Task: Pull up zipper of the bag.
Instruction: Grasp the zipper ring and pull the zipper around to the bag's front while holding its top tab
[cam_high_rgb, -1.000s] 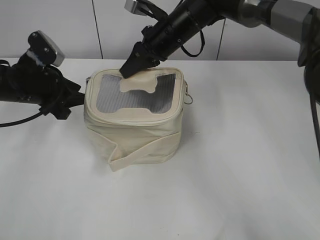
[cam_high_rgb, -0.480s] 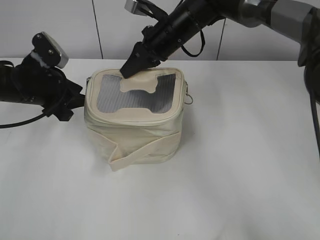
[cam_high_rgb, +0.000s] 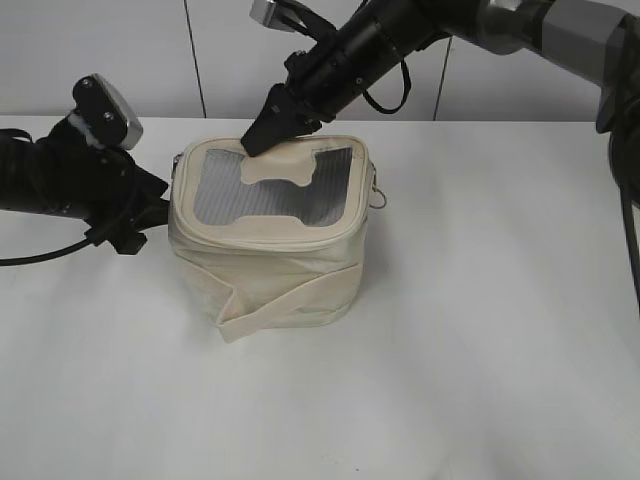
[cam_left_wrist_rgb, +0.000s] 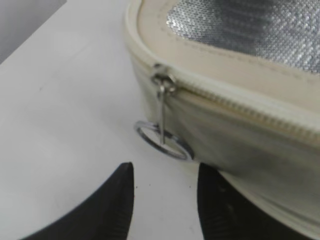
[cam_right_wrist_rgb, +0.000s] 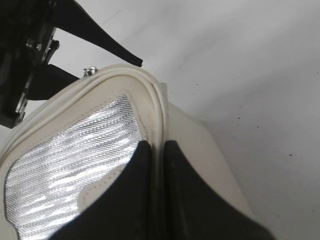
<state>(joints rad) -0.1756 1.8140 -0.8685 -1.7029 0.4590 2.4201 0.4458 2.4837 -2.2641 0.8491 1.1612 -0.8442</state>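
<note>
The cream bag (cam_high_rgb: 270, 265) stands on the white table, grey mesh top up. Its zipper (cam_left_wrist_rgb: 235, 102) runs around the top rim; a silver ring pull (cam_left_wrist_rgb: 163, 140) hangs from the slider at the bag's left corner. My left gripper (cam_left_wrist_rgb: 165, 192) is open and empty, jaws just below the ring pull, not touching it; in the exterior view it (cam_high_rgb: 140, 215) sits at the bag's left side. My right gripper (cam_right_wrist_rgb: 157, 150) is shut on the bag's far top rim (cam_right_wrist_rgb: 159, 105), pinching the rim edge; it shows in the exterior view (cam_high_rgb: 262, 135). A second ring pull (cam_high_rgb: 377, 195) hangs at the right side.
The strap band (cam_high_rgb: 290, 298) wraps the bag's front and sticks out at the lower left. A pale wall with vertical seams stands behind the table. The right arm reaches in from the upper right over the bag.
My left gripper has moved a little right and down, closer to the bag's left corner. The right gripper and the bag have not moved.
</note>
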